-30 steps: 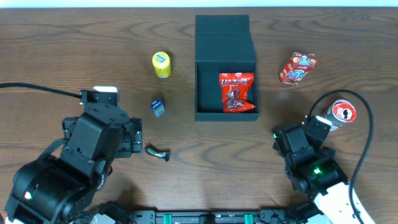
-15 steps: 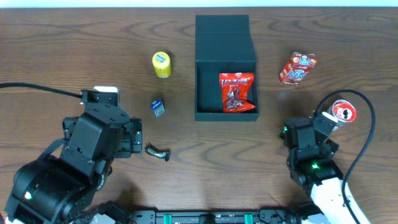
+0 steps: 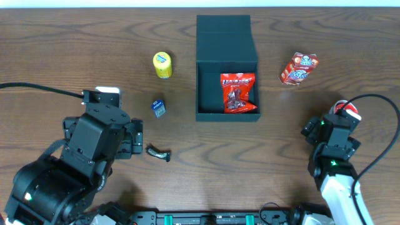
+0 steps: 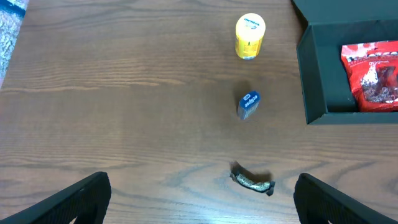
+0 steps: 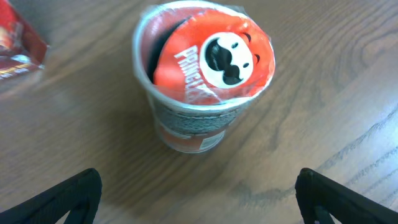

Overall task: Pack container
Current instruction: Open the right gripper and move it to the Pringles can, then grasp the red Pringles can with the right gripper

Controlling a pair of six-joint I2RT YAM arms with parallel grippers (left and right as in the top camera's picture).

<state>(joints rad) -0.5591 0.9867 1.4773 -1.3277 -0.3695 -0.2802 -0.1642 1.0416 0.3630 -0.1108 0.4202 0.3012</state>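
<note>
The container [image 3: 225, 39] is a dark teal-black box with its lid flapped open to the back; a red snack bag [image 3: 238, 92] lies inside. It also shows in the left wrist view [image 4: 309, 81]. A red-lidded Pringles cup [image 5: 204, 74] stands upright just ahead of my right gripper [image 5: 199, 199], which is open and empty. In the overhead view the right arm hides most of the cup [image 3: 347, 107]. My left gripper [image 4: 202, 202] is open and empty, high above the table.
A yellow can [image 3: 162, 64] and a small blue pack [image 3: 159, 107] lie left of the container. The dark candy wrapper [image 3: 159, 152] lies nearer the front. A red snack pack [image 3: 298, 68] lies right of the container, also at the right wrist view's corner [image 5: 15, 46].
My right arm has swung to the right and now sits over the Pringles cup, hiding most of it from above. The left arm and all items have not moved.
</note>
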